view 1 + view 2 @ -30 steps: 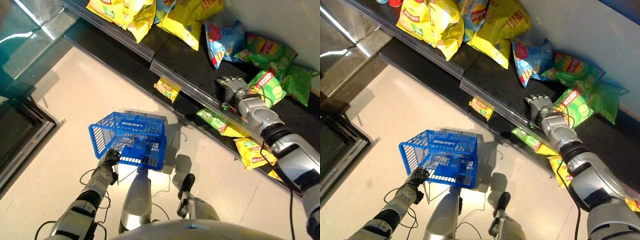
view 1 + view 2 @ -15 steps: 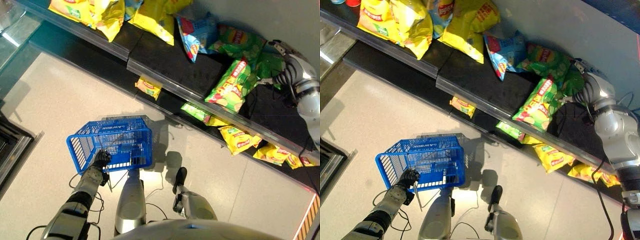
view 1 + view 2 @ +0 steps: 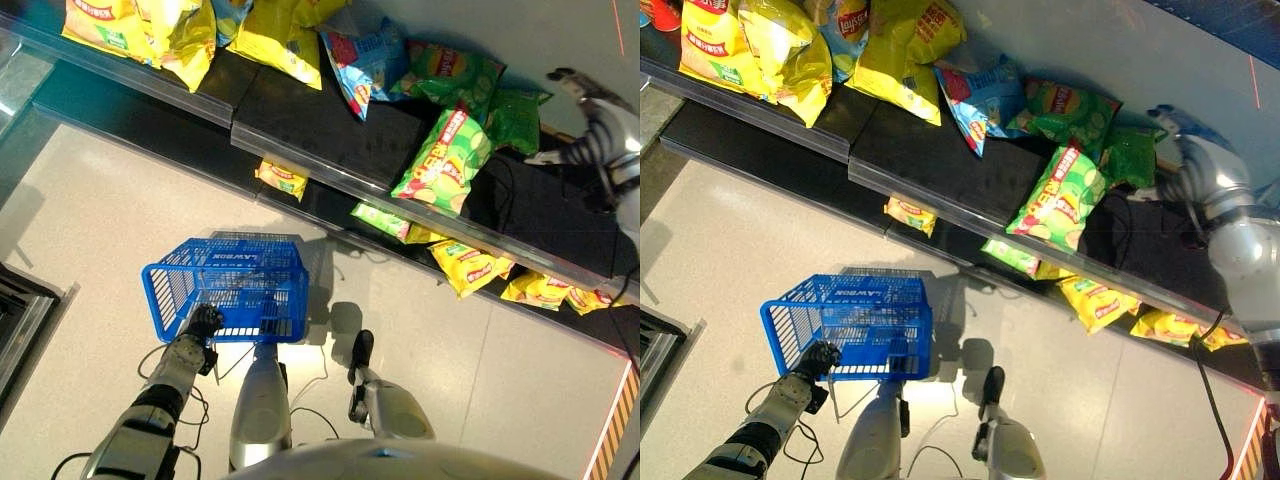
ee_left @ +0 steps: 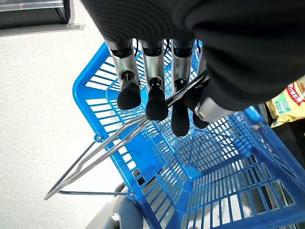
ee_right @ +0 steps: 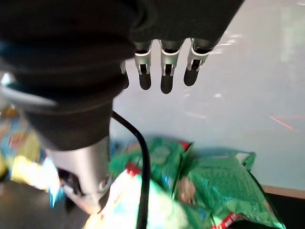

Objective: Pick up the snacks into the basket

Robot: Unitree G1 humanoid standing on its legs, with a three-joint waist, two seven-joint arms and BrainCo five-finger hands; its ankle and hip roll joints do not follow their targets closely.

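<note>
My left hand (image 3: 203, 322) is curled round the wire handle (image 4: 119, 143) of a blue plastic basket (image 3: 225, 290), which hangs low over the floor with nothing in it. On the upper black shelf (image 3: 300, 110) a light green snack bag (image 3: 445, 160) lies with its lower end over the front rail. Darker green bags (image 3: 515, 115) and a blue bag (image 3: 355, 60) lie behind it. My right hand (image 3: 1185, 130) is raised at the far right, above and beyond the green bags (image 5: 224, 191), with straight fingers (image 5: 164, 71) and nothing in it.
Yellow snack bags (image 3: 150, 25) crowd the shelf's left end. On the lower shelf lie more bags: a small yellow one (image 3: 282, 178), a green one (image 3: 380, 220) and yellow ones (image 3: 470, 268). A pale wall (image 3: 1090, 40) stands behind the shelf. Pale floor (image 3: 90, 220) spreads left of the basket.
The camera has swung. My right hand has left the light green bag at the shelf's front and risen to the far right. The left hand still holds the basket.
</note>
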